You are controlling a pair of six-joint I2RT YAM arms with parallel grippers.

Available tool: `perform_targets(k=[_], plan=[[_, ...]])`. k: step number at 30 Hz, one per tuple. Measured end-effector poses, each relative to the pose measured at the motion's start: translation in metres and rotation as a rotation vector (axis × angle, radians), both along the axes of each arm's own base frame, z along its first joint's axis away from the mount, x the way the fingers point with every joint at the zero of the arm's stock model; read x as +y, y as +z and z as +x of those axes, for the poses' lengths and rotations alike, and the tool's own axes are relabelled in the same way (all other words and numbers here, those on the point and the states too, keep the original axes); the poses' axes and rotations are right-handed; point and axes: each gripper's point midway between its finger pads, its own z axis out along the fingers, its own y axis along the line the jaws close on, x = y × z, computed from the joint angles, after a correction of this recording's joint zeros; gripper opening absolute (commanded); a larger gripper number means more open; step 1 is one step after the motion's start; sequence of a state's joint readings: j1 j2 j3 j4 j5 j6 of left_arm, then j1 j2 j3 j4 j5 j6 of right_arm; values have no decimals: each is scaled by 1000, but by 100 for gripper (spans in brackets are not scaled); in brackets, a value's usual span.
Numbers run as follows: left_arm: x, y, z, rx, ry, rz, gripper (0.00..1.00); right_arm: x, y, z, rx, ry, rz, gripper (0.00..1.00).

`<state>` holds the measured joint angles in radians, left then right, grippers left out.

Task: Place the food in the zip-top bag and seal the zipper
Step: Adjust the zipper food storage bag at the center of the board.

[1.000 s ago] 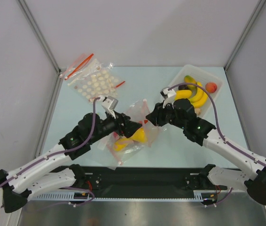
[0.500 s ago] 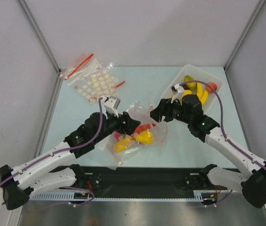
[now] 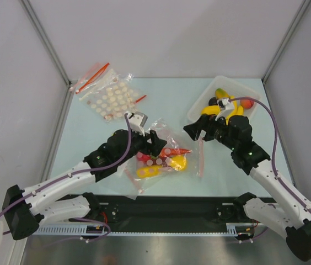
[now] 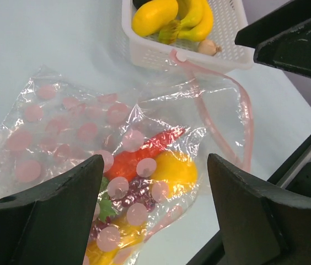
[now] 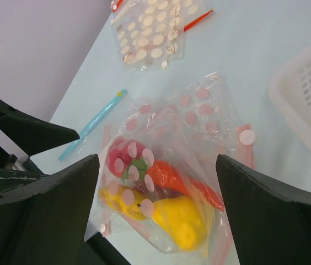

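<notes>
Top view first. Two arms, one per side. Left end effector hanging above the left part of the zip-top bag, spread wide, gripping nothing. Right end effector just off the bag's right side, close to the basket, likewise wide and empty. Bag lying on the worktop between the two. Five pieces of food visible through the plastic: one chili, one apple, two yellow pieces, one dark purple piece. One pink zipper along the bag's right edge. In the basket: bananas (can't count them under the cable), one mango, one peach, one dark round fruit. Far left: a pile of white-dotted bags with two red strips; number of bags hard to tell.

Left wrist view. Two fingers far apart, only the bag below. Pale pink dots all over the plastic. Zipper bowed into an open loop, halves apart. One chili and one yellow piece plain to see, something dark purple beside them.

Right wrist view. Same wide spread, nothing pinched. One apple, one chili, two yellow pieces, one dark purple piece in the bag. One light-blue stick on the worktop beside it.
</notes>
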<state>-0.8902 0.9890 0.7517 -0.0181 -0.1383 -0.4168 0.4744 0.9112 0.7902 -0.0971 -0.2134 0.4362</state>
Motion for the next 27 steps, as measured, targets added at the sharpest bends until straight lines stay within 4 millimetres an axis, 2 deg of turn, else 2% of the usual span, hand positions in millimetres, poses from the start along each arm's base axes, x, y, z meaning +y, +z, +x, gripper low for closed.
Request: perform_targets(k=[3, 6, 11, 15, 21, 27], plan=[[-2, -11, 3, 7, -2, 37, 81, 0, -13, 10, 28, -1, -9, 92], [-1, -13, 7, -4, 8, 53, 81, -4, -34, 22, 87, -19, -33, 89], [1, -9, 11, -26, 30, 54, 81, -29, -62, 40, 177, -93, -46, 72], [3, -8, 14, -37, 47, 59, 82, -30, -68, 37, 216, -75, -34, 64], [7, -7, 18, -51, 74, 67, 82, -17, -74, 27, 267, 7, -8, 40], [6, -7, 21, -69, 73, 77, 84, -8, -89, 20, 333, 65, -6, 36]])
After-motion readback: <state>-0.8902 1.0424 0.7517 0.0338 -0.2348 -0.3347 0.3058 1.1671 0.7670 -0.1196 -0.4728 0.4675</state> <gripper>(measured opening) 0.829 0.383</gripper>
